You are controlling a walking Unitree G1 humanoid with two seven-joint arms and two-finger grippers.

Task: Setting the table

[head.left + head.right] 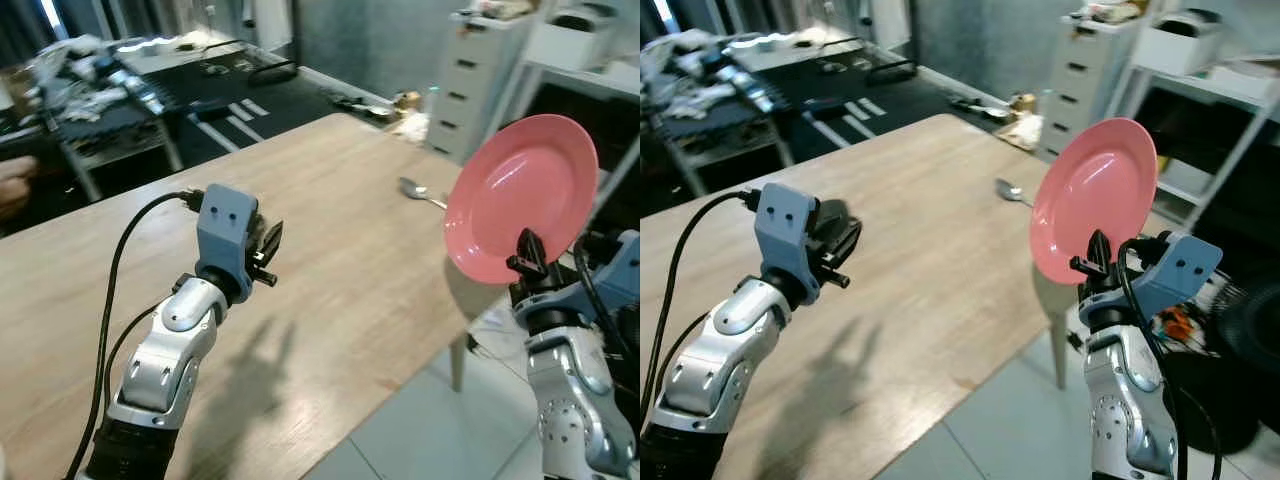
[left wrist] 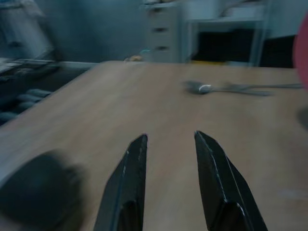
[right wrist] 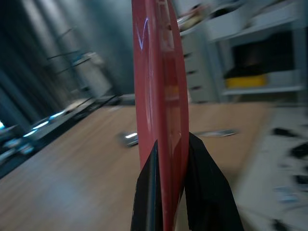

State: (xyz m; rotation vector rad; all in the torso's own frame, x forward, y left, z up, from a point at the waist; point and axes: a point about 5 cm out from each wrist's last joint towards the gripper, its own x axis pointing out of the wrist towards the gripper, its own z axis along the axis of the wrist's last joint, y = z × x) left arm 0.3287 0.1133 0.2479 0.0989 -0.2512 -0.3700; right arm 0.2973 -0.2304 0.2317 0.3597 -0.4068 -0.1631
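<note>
Pink plate (image 1: 520, 195), plain, glossy. Light wood-grain worktop (image 1: 330, 250). Silver spoon (image 1: 420, 190). Black fingers (image 2: 130, 187) on left pincer (image 2: 171, 144) (blue-grey wrist housing, silver arm). Right pincer (image 3: 168, 163) black too. White drawer unit (image 1: 470, 75). Pale grey floor tiles (image 1: 440, 420).

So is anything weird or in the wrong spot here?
A little. The pink plate stands on edge, pinched at its lower rim by the right hand, out past the edge of the wooden table. A spoon and another utensil lie near the table's far edge.
</note>
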